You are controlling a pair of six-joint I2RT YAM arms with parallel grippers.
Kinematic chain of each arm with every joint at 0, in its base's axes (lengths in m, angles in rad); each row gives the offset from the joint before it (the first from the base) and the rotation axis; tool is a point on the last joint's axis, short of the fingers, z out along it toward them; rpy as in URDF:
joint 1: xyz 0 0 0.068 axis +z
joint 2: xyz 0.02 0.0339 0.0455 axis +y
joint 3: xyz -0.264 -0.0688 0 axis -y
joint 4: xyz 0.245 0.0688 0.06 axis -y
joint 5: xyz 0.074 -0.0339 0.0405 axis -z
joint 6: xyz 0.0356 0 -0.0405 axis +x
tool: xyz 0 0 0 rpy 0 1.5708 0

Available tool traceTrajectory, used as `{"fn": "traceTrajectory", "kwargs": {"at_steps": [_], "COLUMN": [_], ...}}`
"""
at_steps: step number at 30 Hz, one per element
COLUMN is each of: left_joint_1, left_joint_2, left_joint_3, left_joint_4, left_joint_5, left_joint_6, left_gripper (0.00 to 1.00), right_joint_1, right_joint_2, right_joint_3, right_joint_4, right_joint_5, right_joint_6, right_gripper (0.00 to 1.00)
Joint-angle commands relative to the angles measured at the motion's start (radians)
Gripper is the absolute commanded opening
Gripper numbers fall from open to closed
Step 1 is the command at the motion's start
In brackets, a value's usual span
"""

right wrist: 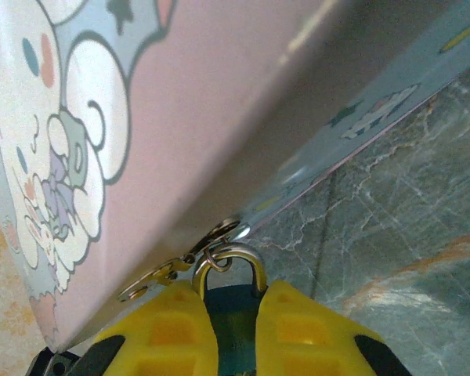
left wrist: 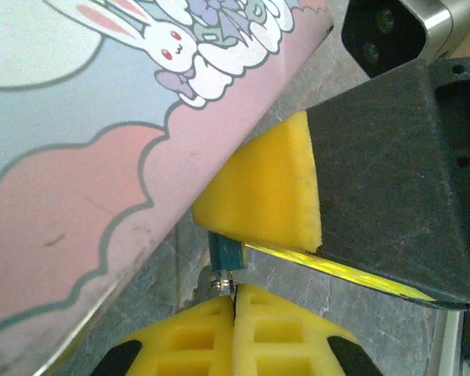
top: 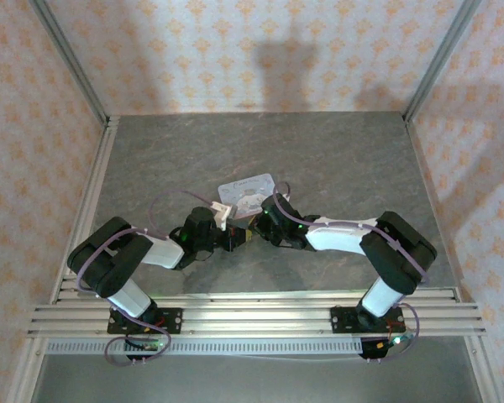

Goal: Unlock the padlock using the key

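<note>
Both my grippers meet at the padlock on the tin's hasp.

The pastel tin lies on the grey table with its lid down, so I can't see inside. It carries a cartoon white rabbit among clouds and no writing I can read. My right gripper is nearly closed, its yellow pads clamped on either side of the teal padlock. The silver shackle sticks out past the fingertips and is hooked through the small rings at the tin's edge. My left gripper has its pads pressed together, pinching a tiny pale metal piece that I take to be the key. The key pokes out from the tips and touches the underside of the padlock, just beyond the right gripper's yellow pad.
</note>
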Motion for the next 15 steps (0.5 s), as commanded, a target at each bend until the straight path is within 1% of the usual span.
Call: {"fn": "traceTrajectory", "kwargs": {"at_steps": [1, 5, 7, 11, 15], "left_joint_1": [0.008, 0.007, 0.004, -0.033, -0.069], "left_joint_2": [-0.021, -0.029, -0.026, -0.042, -0.072], "left_joint_3": [0.04, 0.049, 0.05, 0.068, 0.065], "left_joint_4": [0.027, 0.007, -0.011, -0.138, -0.218], "left_joint_5": [-0.01, -0.042, -0.064, -0.146, -0.249], "left_joint_6": [-0.018, -0.012, 0.016, 0.137, 0.231], "left_gripper": [0.0, 0.0, 0.0, 0.0, 0.0], "right_joint_1": [0.015, 0.019, 0.021, 0.021, 0.021], "right_joint_2": [-0.007, 0.007, 0.006, -0.011, -0.013], "right_joint_3": [-0.019, -0.027, -0.024, -0.004, 0.028], "right_joint_4": [0.033, 0.064, 0.071, 0.025, -0.053], "right_joint_5": [-0.001, -0.02, -0.025, -0.01, 0.002], "right_joint_6": [0.003, 0.021, 0.027, 0.005, -0.024], "right_gripper": [0.0, 0.0, 0.0, 0.0, 0.0]}}
